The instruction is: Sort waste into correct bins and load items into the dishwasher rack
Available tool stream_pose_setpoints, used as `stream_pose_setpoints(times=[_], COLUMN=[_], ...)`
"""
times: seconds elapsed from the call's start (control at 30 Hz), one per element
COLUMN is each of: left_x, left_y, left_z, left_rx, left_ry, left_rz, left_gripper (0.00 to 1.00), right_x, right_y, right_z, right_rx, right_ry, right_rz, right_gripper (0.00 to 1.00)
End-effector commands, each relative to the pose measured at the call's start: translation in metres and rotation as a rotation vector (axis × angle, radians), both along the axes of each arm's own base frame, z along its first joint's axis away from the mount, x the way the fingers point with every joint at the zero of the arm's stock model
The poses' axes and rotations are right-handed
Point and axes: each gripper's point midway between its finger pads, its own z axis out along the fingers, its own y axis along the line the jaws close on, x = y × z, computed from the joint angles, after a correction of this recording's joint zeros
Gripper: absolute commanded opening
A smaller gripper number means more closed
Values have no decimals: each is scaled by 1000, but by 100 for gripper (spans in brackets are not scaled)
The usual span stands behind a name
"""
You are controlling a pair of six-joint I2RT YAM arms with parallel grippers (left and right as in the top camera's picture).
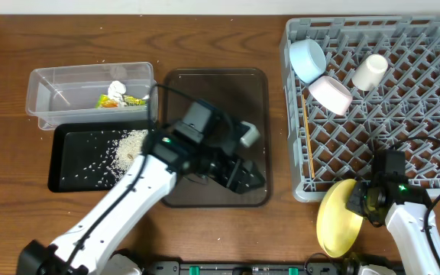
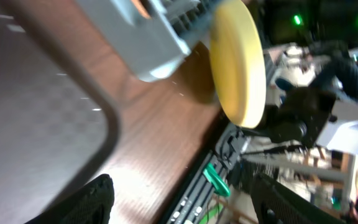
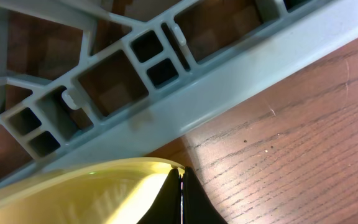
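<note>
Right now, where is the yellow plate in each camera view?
Overhead: yellow plate at lower right, just outside the grey rack's near corner.
Left wrist: upper middle, edge-on, beside that rack corner.
Right wrist: bottom left, under the rack wall.
Shared landmark: the rack's near edge.

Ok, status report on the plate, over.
Left gripper open, empty, over brown tray. Right gripper shut on yellow plate. Plate outside rack, near corner wall in the way.
</note>
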Motion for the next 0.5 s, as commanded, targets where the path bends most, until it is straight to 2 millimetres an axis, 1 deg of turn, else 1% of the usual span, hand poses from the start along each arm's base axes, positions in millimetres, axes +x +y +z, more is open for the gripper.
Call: stream_pose_setpoints(times=[0.0,0.13,0.33,0.47], left_x=[-17,-23,-17,-16], left_y=[-16,-37,-67,-80], left_z=[-5,-10,-14,-16], left_rx=[-16,-30,-68,-88], left_ry=[32,47,85,95], left_rz=[-74,-94,-50,-41], left_gripper=[73,73,73,73], right_x=[0,0,1,1], right_y=[1,1,1,1], right_z=[0,0,0,0], right_rx=[6,7,10,10], right_ry=[-1,-1,-1,-1], right_rz=[9,9,10,10], right_gripper=[1,1,1,1])
